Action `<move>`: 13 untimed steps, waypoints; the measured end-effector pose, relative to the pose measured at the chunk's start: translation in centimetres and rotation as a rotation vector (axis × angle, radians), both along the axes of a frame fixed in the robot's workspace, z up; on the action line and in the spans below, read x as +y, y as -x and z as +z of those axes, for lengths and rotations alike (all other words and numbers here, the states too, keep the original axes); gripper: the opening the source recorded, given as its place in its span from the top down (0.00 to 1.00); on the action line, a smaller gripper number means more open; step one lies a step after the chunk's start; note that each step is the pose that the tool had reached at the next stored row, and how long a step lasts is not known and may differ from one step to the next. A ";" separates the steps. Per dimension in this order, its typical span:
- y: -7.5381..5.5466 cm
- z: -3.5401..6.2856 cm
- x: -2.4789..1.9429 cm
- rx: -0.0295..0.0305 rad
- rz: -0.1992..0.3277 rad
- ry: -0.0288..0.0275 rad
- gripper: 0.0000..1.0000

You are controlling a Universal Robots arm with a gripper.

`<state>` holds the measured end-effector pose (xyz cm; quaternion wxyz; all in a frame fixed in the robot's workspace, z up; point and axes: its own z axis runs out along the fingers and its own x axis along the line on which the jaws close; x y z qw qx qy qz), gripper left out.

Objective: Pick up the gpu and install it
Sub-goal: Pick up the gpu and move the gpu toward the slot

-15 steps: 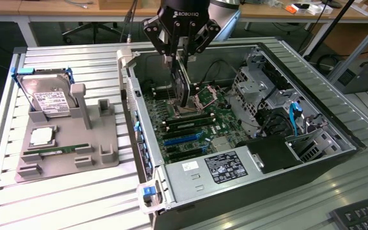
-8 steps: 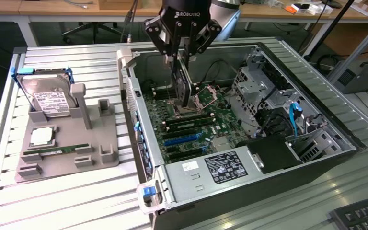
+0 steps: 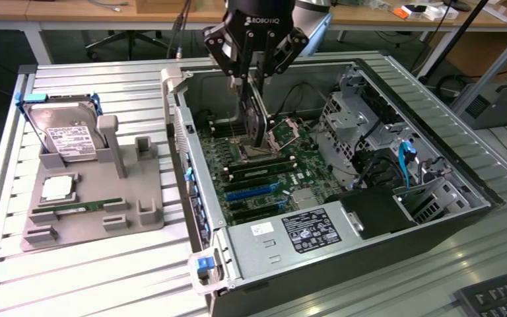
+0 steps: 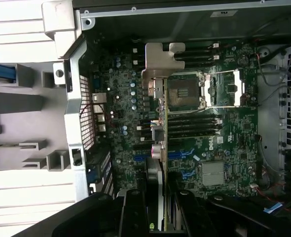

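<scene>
I read "ROBOTIQ" on the claw (image 3: 255, 74); the power supply's sticker (image 3: 311, 231) is too small to read.

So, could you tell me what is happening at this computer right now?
The robot arm's black gripper is shut on the gpu, a thin dark card with a grey metal bracket, holding it upright in the open metal computer case. The card hangs above the green motherboard, near the processor socket, and does not look seated in a slot.

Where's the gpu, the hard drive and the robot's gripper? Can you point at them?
gpu (image 3: 255, 122), exterior view, middle of its dark board.
hard drive (image 3: 71, 140), exterior view, on its white label.
gripper (image 3: 253, 79), exterior view, between the fingertips clamping the gpu.
</scene>
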<state>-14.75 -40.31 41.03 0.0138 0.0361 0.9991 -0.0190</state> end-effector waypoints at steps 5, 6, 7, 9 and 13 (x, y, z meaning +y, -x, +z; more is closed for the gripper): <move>-0.2 -0.05 0.00 0.0001 0.000 0.0001 0.73; -0.2 -0.06 0.00 0.0000 0.000 0.0001 0.73; -0.2 -0.07 0.00 0.0000 0.000 0.0001 0.73; -0.3 -0.09 0.00 0.0000 0.000 0.0001 0.73; -0.4 -0.14 0.00 0.0000 0.000 0.0000 0.73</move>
